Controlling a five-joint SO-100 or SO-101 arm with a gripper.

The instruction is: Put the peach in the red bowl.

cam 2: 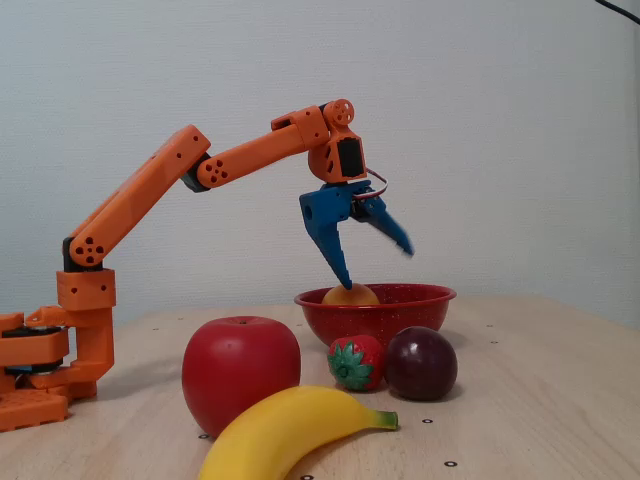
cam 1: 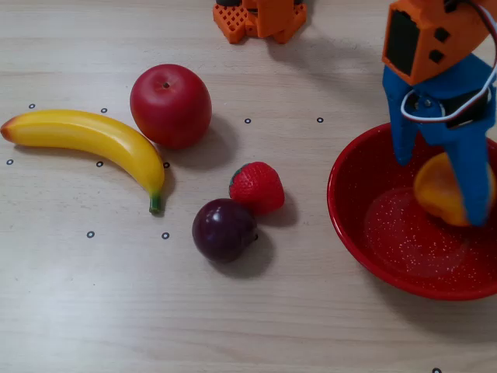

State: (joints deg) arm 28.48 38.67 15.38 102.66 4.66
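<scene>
The yellow-orange peach (cam 1: 433,190) lies inside the red speckled bowl (cam 1: 342,210) at the right of the overhead view. In the fixed view only its top (cam 2: 350,295) shows above the bowl's rim (cam 2: 420,310). My blue gripper (cam 1: 439,190) is open right above the bowl, its fingers spread either side of the peach. In the fixed view the gripper (cam 2: 377,268) has its lower fingertip just at the peach's top and the other finger raised to the right. One finger partly covers the peach in the overhead view.
Left of the bowl lie a strawberry (cam 1: 258,186), a dark purple plum (cam 1: 224,229), a red apple (cam 1: 171,105) and a banana (cam 1: 85,136). The arm's orange base (cam 1: 260,17) stands at the table's far edge.
</scene>
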